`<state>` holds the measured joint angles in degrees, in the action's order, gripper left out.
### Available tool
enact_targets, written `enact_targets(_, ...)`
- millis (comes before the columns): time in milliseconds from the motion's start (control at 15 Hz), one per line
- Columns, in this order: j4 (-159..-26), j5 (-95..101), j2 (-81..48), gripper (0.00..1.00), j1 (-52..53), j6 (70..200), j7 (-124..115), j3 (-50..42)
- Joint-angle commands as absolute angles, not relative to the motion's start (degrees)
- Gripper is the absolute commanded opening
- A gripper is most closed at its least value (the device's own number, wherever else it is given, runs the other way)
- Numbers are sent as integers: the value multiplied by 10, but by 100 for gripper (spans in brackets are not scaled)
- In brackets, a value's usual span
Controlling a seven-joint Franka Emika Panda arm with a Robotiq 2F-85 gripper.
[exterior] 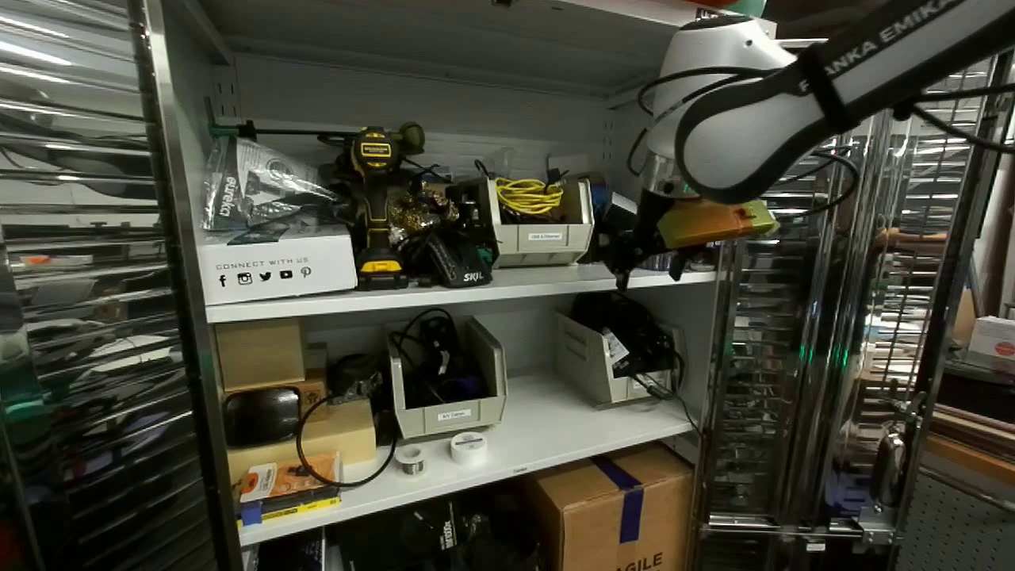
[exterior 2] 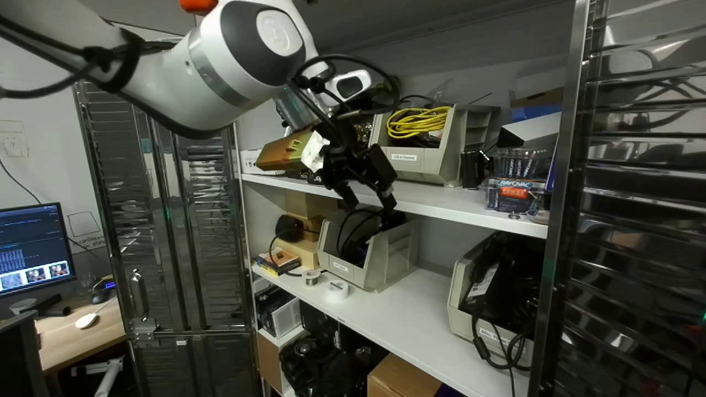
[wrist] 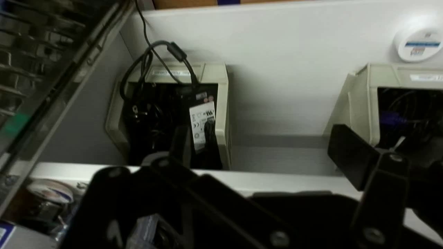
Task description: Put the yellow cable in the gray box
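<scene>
The yellow cable (exterior: 530,196) is a loose bright-yellow coil lying on top of the contents of the gray box (exterior: 555,254). That bin has a white label and stands on the upper shelf. Both also show in an exterior view, the cable (exterior 2: 419,122) above the box's front wall (exterior 2: 408,170). I see one yellow heap and cannot tell if it holds two bundles. My gripper (exterior: 649,274) is open and empty, pointing down in front of the upper shelf, apart from the box, as an exterior view (exterior 2: 368,199) also shows. In the wrist view my open fingers (wrist: 264,152) frame the lower shelf; cable and box are out of view.
Two larger gray bins, the left one (exterior: 448,419) and the right one (exterior: 583,357), hold black cables on the lower shelf. The upper shelf edge (exterior: 412,299) runs behind my fingers. A drill (exterior: 375,182) stands left of the box; battery packs (exterior 2: 514,193) stand beside it.
</scene>
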<state>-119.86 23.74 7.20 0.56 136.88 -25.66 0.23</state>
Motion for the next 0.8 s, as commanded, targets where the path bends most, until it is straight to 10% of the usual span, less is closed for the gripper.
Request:
enact_targets(0,-1329,196,210,100,-1,1347,-176,4)
enact_targets(733,-1399,113,352,100,-5,1215,-52,9)
